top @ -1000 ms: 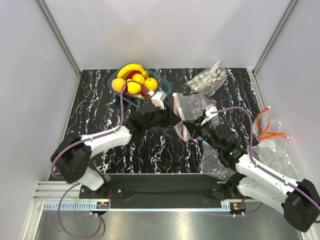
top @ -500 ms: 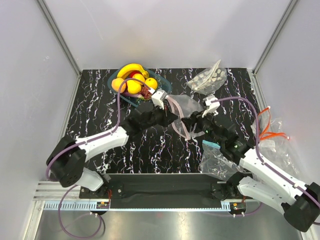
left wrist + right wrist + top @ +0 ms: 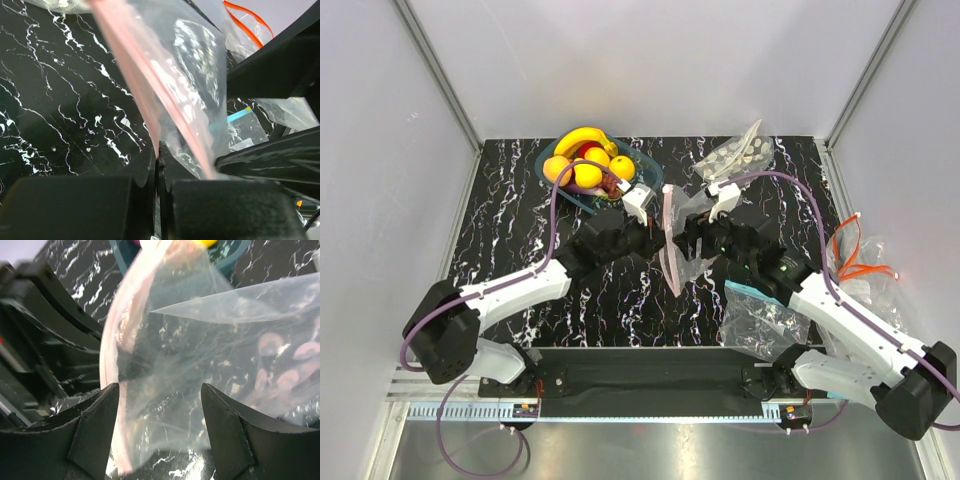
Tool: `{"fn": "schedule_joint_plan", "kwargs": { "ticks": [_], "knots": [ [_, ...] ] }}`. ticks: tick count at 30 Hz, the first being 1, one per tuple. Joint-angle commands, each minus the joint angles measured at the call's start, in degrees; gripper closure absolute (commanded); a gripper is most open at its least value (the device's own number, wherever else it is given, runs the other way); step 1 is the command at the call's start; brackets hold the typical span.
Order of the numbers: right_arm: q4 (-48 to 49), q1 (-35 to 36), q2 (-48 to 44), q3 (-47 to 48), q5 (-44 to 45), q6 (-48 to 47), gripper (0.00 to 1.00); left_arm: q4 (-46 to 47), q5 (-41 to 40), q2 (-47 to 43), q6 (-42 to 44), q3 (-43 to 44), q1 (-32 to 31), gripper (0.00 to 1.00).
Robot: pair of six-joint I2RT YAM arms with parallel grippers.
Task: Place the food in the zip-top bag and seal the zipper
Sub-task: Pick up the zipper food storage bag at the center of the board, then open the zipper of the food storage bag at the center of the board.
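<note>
Your left claw (image 3: 159,165) is clenched, its two fingers pressed flat together, and a fold of the zip-top bag (image 3: 684,248) is pinched in the seam between them. From the top view that claw (image 3: 648,222) sits near the middle of the bench (image 3: 520,230), a little toward the far edge, and the bag hangs from it, lifted clear of the black marbled surface. The zipper (image 3: 669,232) runs as a pink-red strip down the bag's left side, nearly upright; in your left wrist view it slants across the picture (image 3: 145,90) just above the fingers.

Your right claw (image 3: 159,390) is released: the fingers (image 3: 95,425) stand wide apart with the crinkled clear plastic between them, and neither pad presses on it. It faces the left claw from just beside the bag (image 3: 698,232).

The food (image 3: 585,160) lies heaped in a teal dish (image 3: 647,180) toward the far left corner, a banana (image 3: 582,137) on top of the yellow and orange fruit, close behind the left claw.

A second clear bag with a teal-blue strip (image 3: 760,315) lies near the near right corner. A third clear bag (image 3: 735,157) sits at the far edge, right of centre.
</note>
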Motion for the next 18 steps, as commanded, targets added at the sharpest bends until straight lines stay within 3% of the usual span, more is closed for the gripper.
{"fn": "schedule_joint_plan", "kwargs": {
  "ticks": [1,11,17,18],
  "knots": [
    [-1.79,0.7,-0.31,2.44,-2.43,-1.55,0.27,3.32,-1.36,-2.6,2.03,-0.34,-0.41,1.0],
    [-0.03,0.96,-1.1,0.68,-10.09,-1.73,0.27,3.68,-0.39,-1.11,1.85,0.45,-0.41,1.0],
    [0.93,0.97,1.27,0.5,-9.04,-1.55,0.33,3.59,-0.3,-1.63,2.11,0.62,-0.41,1.0],
    [1.02,0.88,1.71,0.5,-8.69,-1.47,0.39,3.59,-0.21,-1.55,2.11,0.71,-0.41,1.0]
  ]
}}
